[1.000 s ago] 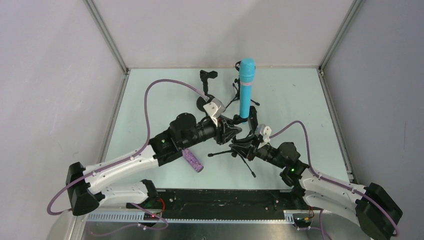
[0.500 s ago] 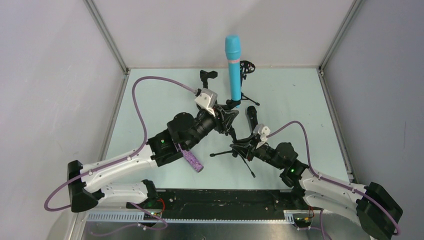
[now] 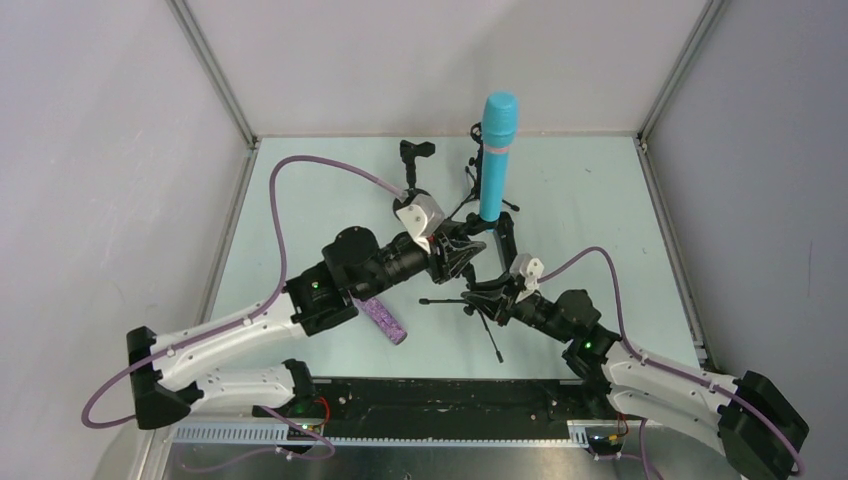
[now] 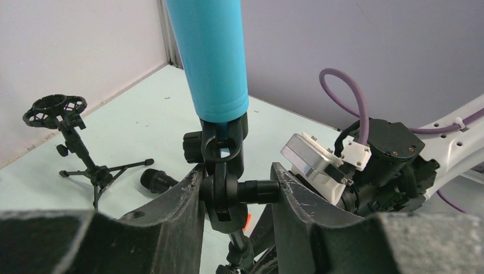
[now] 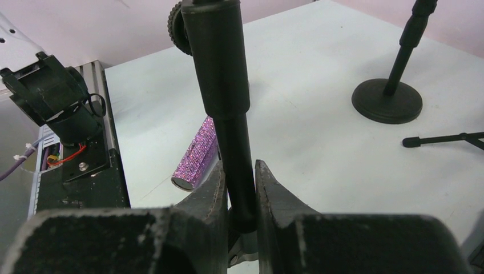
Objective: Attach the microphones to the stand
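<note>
Lying on the worktop [image 3: 580,200] beside the left arm [image 3: 250,320], the purple glitter microphone [image 3: 385,320] is noted. The jaws of the left gripper [image 4: 237,185] are clamped on the tripod stand's swivel joint [image 4: 224,200], in whose clip the turquoise microphone [image 3: 494,160] is held roughly upright. The jaws of the right gripper [image 5: 240,188] are closed on the stand's pole [image 5: 217,63].

Three microphones are in view: a turquoise microphone [image 3: 497,150], a purple glitter microphone [image 3: 385,319] and a black microphone [image 3: 506,236]. There are three stands: a tripod stand with a clip [image 5: 220,68], a tripod stand with a ring mount [image 4: 64,117] and a round-based stand [image 5: 388,98]. There are two grippers, the left gripper [image 4: 237,194] and the right gripper [image 5: 238,188].
</note>
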Controlling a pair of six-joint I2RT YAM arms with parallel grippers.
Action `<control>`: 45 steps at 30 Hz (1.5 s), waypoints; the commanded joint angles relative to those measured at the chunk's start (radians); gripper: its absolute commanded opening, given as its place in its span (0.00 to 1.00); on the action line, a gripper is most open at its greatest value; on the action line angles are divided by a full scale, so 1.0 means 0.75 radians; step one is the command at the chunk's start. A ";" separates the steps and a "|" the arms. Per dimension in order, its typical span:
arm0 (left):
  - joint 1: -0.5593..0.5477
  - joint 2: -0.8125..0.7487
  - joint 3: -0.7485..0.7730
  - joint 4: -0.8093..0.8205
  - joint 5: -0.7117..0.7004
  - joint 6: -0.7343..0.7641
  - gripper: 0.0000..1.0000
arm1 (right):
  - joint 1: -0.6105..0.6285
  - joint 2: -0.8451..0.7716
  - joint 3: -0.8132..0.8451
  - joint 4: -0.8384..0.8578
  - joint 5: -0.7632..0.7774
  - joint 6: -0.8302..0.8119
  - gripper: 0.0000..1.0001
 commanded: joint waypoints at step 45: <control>0.038 -0.033 -0.122 0.282 -0.024 0.236 0.00 | -0.019 -0.233 0.145 -0.373 0.108 0.063 0.97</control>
